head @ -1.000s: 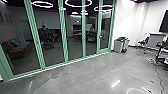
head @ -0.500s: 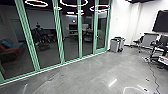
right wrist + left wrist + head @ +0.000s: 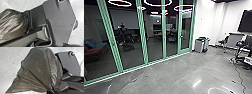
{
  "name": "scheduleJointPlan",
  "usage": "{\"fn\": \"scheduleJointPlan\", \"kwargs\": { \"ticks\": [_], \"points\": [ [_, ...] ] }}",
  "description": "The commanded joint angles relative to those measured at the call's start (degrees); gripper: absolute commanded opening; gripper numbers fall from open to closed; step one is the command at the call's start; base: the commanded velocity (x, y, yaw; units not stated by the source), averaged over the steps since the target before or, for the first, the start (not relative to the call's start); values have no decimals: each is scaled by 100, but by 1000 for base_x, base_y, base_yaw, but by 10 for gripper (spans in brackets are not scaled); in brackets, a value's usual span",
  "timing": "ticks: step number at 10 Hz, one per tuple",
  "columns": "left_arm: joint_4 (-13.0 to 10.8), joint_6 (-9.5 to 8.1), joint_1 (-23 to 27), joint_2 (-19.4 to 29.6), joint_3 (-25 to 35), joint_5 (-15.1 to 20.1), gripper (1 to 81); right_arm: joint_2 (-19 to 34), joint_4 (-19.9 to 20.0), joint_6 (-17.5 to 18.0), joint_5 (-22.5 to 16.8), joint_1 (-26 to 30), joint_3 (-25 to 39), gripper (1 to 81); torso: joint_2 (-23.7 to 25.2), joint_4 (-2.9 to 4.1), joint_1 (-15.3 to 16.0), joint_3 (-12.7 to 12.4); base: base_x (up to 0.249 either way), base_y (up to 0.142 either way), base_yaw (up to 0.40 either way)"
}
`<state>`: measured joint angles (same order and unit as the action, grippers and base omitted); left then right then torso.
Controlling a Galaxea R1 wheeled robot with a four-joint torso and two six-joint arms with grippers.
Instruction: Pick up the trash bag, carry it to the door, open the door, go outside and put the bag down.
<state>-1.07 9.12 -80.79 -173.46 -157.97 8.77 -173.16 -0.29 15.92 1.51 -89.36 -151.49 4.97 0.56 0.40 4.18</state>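
Note:
The dark, translucent trash bag [image 3: 36, 69] looks full and wide in the left wrist view. Its folds draw together into a narrow neck at my left gripper [image 3: 51, 91], which is shut on it. Part of the same bag [image 3: 13, 25] shows in the right wrist view, beside the robot's own dark plate. How my right gripper stands I cannot tell. Ahead in the head view, a glass wall has green frames, with a door [image 3: 180, 30] near its right end that looks closed, a small handle on it.
Grey bins [image 3: 201, 45] stand against the white wall [image 3: 205, 22] just right of the glass. Farther right are a chair, desks [image 3: 235, 37] and a dark screen [image 3: 245, 21]. A black cable [image 3: 239, 72] runs over the grey floor [image 3: 166, 77]. Behind the glass is a red couch [image 3: 95, 52].
The head camera has turned a little to the right, mostly between the two earlier pictures; since then its picture has shifted only slightly.

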Motion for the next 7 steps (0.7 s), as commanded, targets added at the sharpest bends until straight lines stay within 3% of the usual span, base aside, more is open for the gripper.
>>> {"fn": "scheduleJointPlan", "kwargs": {
  "ticks": [1, 7],
  "points": [
    [19, 37, 384, 22, -7, 310, 10, -37, -50, -19, -301, 282, 33, 811, 0, 0, 0, 0, 114, 0, 0],
    [2, 29, 384, 22, -6, 310, 10, -37, -59, -10, -301, 282, 33, 811, 2, 0, 0, 0, 129, 0, 0]
  ]
}}
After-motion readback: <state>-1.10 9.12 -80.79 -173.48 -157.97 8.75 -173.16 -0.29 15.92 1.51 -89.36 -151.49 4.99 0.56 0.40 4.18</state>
